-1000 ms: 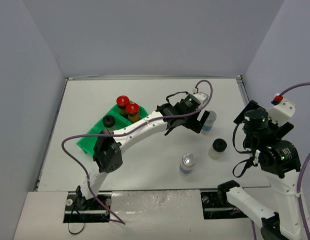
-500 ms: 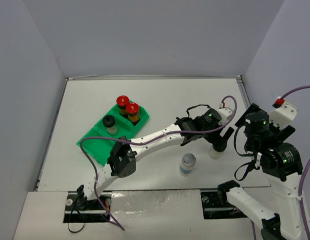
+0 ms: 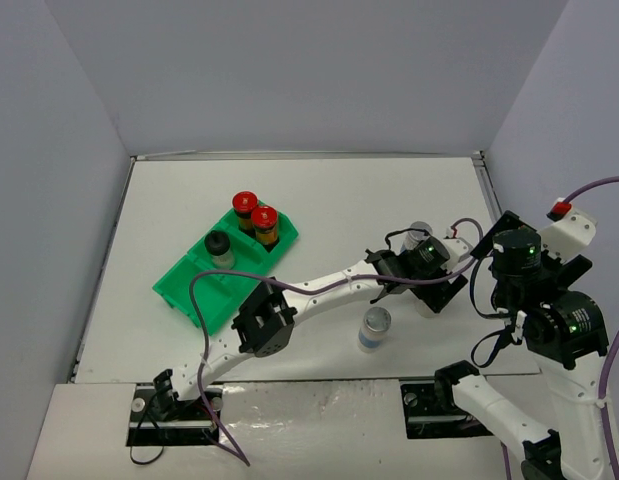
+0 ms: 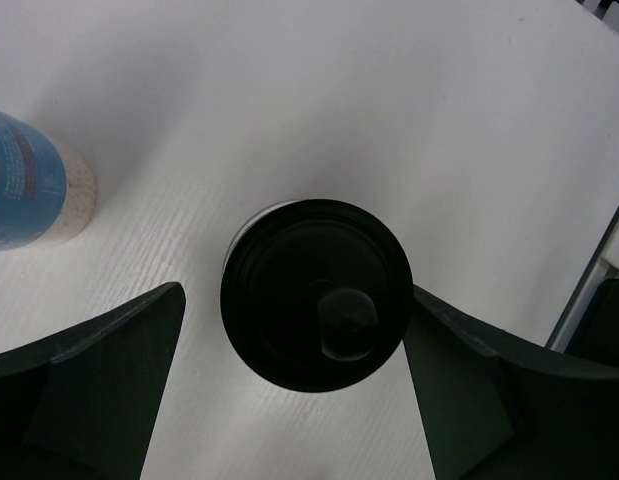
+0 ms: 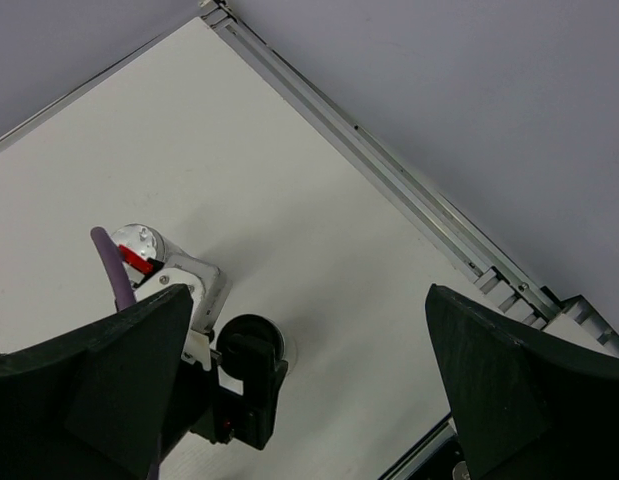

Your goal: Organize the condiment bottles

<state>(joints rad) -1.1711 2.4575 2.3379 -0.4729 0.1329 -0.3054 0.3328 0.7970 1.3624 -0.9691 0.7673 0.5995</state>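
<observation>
Left gripper (image 4: 314, 320) hangs open straight above a black-capped jar (image 4: 316, 295), one finger on each side of the cap and holding nothing. Bare table (image 3: 339, 190) shows between the cap and the finger nearer a blue-labelled jar (image 4: 24, 180). The other finger sits just beside the rim, perhaps touching it. That arm stretches across the table to its right side, where the right gripper (image 5: 304, 350) is spread wide and empty above the surface.

On the left lies the green tray (image 3: 189, 285). Two red-capped jars (image 3: 245, 205) stand side by side in its far compartment, and a second black-capped jar (image 3: 218, 245) stands in the next one. Out on the table, a silver-capped jar (image 3: 374, 328) stands alone near the front, just beside the left arm.
</observation>
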